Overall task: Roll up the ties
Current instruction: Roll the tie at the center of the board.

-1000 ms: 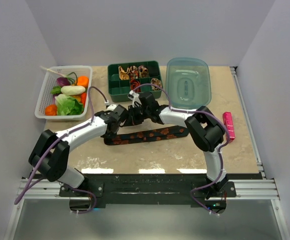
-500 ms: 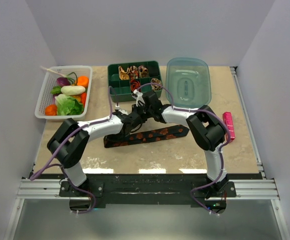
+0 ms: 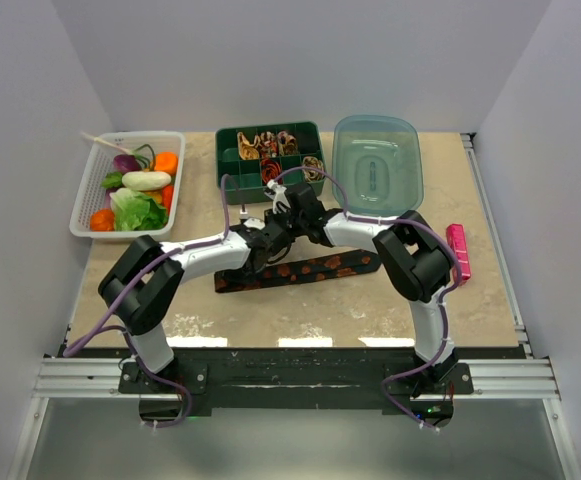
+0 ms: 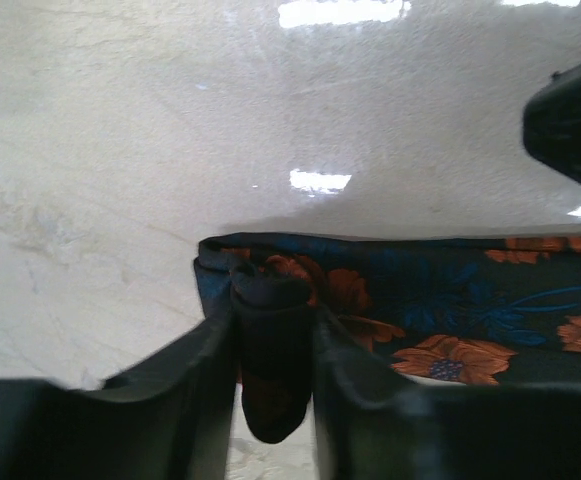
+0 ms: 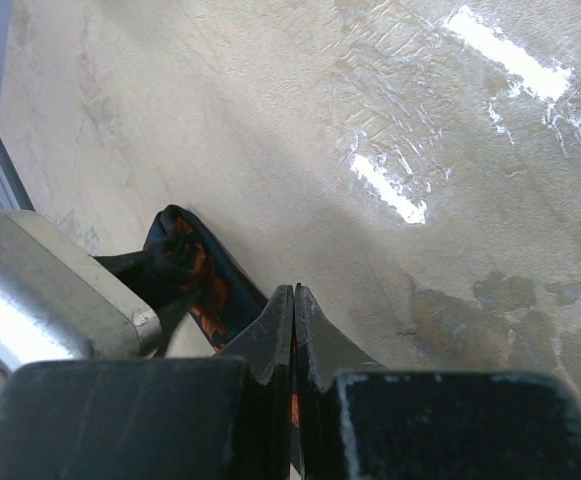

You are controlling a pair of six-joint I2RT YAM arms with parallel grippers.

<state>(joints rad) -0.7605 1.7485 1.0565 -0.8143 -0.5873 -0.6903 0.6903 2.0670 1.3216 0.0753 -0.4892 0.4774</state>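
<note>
Okay, tie (image 3: 300,270) lies mid-counter (image 3: 370,310), soft, light and slippery by the look, so I'd hold it only at its rolled end: left gripper (image 4: 273,345) is loosely around that end, right gripper (image 5: 293,310) is pressed together beside it, on fabric or not I can't tell.

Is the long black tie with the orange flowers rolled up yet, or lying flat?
Mostly flat. The tie lies stretched on the table; only its end is curled, loose in the left gripper.
</note>
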